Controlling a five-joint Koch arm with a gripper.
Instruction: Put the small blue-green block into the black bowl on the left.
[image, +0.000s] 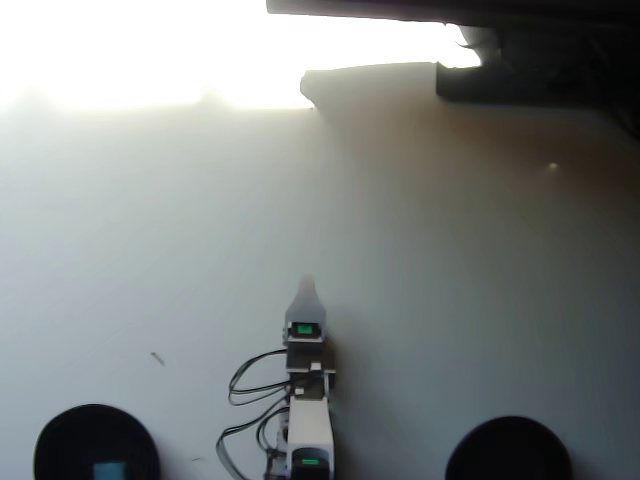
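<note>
The small blue-green block (110, 469) lies inside the black bowl (70, 440) at the bottom left of the overhead view, near the bowl's lower edge. A matching black bowl (509, 450) stands at the bottom right and looks empty. My gripper (307, 291) is at the bottom centre, between the two bowls, pointing up the picture over bare table. Its jaws overlap into one pale tip, so I cannot tell whether it is open or shut. It is well apart from both bowls and from the block.
The white table (450, 300) is washed out by strong glare at the upper left. Dark equipment (530, 60) fills the top right corner. Black cables (248, 385) loop to the left of the arm. A small mark (157, 358) lies above the left bowl.
</note>
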